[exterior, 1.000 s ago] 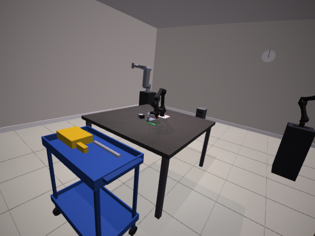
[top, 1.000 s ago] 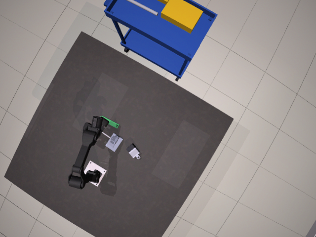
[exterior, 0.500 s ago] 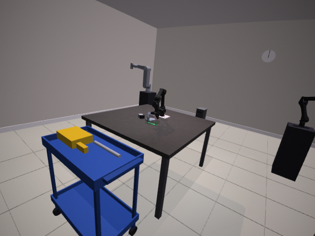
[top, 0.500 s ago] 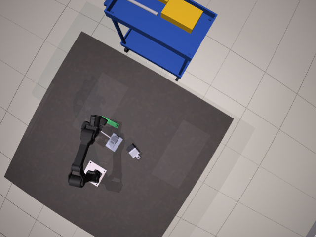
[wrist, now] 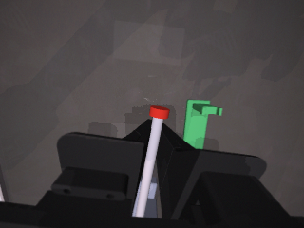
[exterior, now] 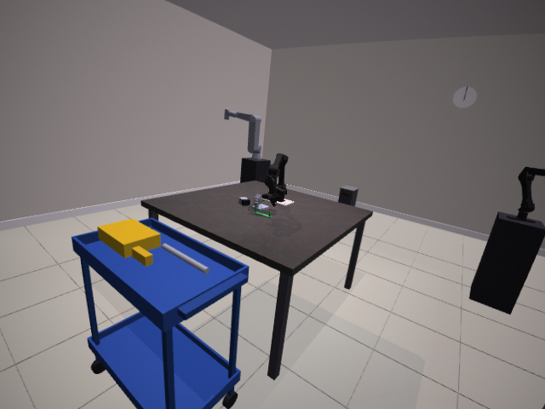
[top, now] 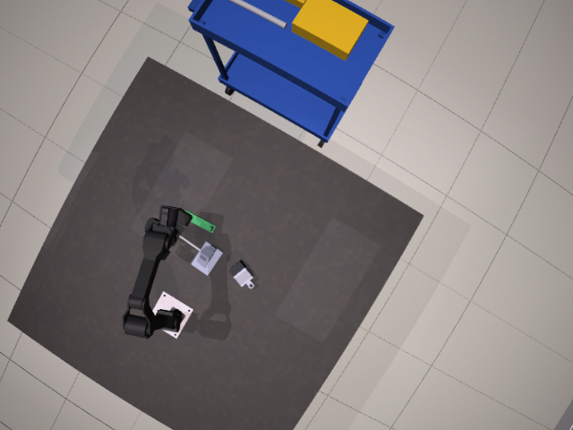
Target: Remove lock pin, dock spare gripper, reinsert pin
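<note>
My gripper point(top: 181, 229) point(exterior: 274, 204) point(wrist: 153, 123) is shut on the lock pin point(top: 189, 243) point(wrist: 151, 157), a thin white rod with a red head point(wrist: 159, 112). In the top view the pin's shaft runs from the fingers toward the socket block point(top: 208, 251) of the grey-blue mount point(top: 203, 267) point(exterior: 263, 207). Its far end meets the block in that view; whether the tip is inside cannot be told. The spare gripper point(top: 242, 274) point(exterior: 244, 201), a white and dark block with a small ring, lies on the table beside the mount, away from my fingers.
A green holder point(top: 200, 221) point(exterior: 262, 214) point(wrist: 194, 130) with upright ends stands close to my gripper and the mount. The arm's pale base plate point(top: 165, 303) point(exterior: 288, 202) is on the same dark table point(top: 277, 184). A blue cart point(top: 295, 55) point(exterior: 145, 285) stands beyond the table's edge.
</note>
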You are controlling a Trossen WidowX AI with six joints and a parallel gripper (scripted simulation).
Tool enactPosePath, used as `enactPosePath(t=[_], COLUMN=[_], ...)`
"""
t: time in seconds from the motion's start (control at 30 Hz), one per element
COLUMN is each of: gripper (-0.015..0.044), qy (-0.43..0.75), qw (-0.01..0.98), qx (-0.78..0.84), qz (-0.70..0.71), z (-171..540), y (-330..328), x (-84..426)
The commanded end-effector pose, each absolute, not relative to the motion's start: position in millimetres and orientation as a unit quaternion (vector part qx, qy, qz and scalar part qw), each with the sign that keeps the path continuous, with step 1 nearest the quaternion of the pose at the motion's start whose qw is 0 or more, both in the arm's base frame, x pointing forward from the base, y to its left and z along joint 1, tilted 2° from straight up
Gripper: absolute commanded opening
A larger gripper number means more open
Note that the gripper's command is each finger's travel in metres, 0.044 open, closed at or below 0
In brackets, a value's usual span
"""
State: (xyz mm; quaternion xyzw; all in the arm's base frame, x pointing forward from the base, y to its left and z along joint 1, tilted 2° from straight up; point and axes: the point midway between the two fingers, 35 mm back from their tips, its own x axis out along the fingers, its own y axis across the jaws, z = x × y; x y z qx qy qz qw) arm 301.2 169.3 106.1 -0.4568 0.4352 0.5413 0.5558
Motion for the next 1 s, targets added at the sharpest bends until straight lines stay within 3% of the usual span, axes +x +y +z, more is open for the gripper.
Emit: enactPosePath(t=[0.0,0.97], gripper=[0.0000,0.0000], qy=[0.436,0.441], qw=[0.557,0.552], qx=[-0.457,-0.455], qz=[0.539,0.542], z=[108.1,116.6], y=[172.5,192.4], x=[301.9,301.1])
